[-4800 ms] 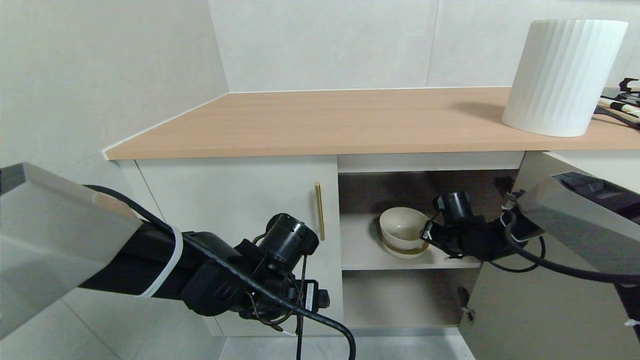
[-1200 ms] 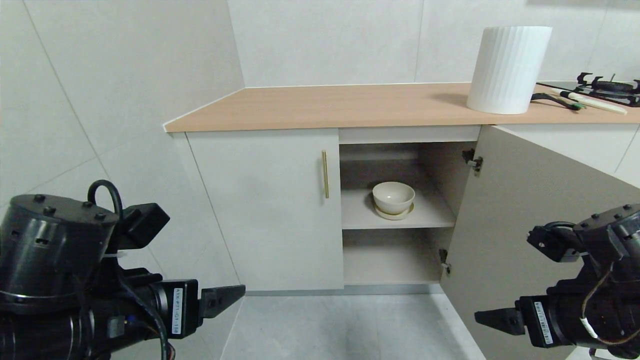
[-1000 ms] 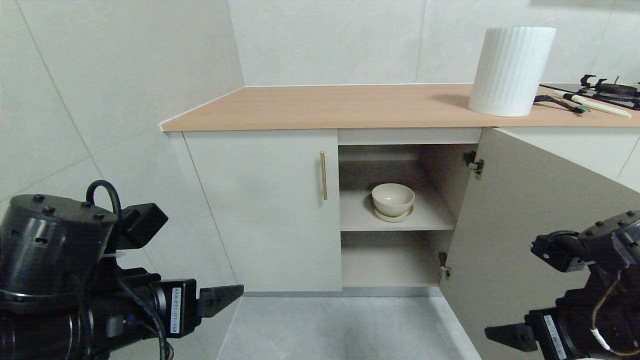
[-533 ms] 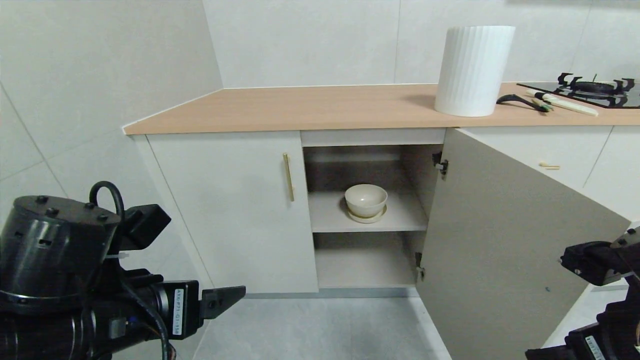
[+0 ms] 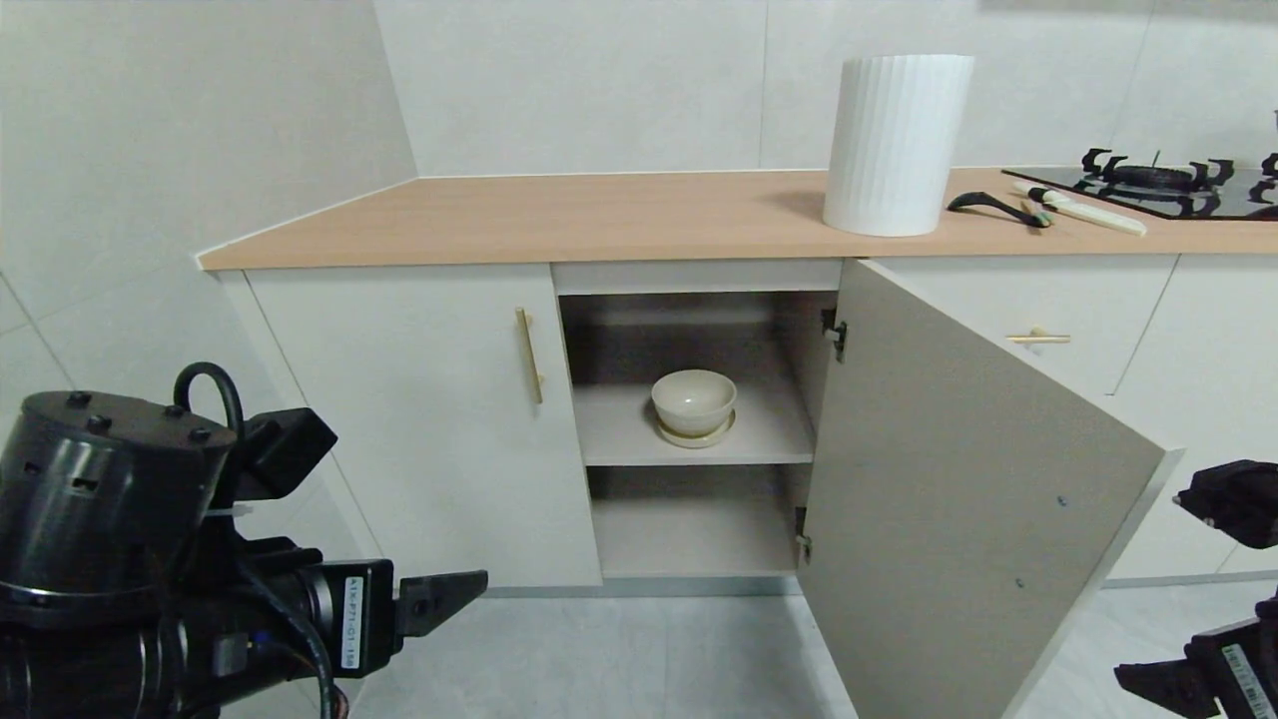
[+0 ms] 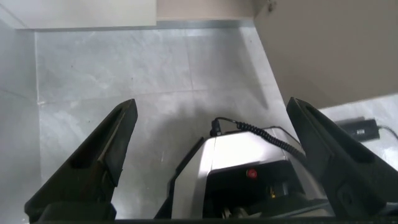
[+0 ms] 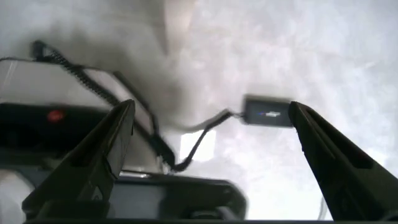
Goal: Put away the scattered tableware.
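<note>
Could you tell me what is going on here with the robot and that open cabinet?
The robot is tidying tableware and holds nothing right now. Its left claw and right claw are both open and empty, held low over the floor. The cabinet door stands wide open, and a bowl sits on a saucer on the upper shelf. A few utensils lie loose on the countertop beside a white ribbed container, not yet put away.
</note>
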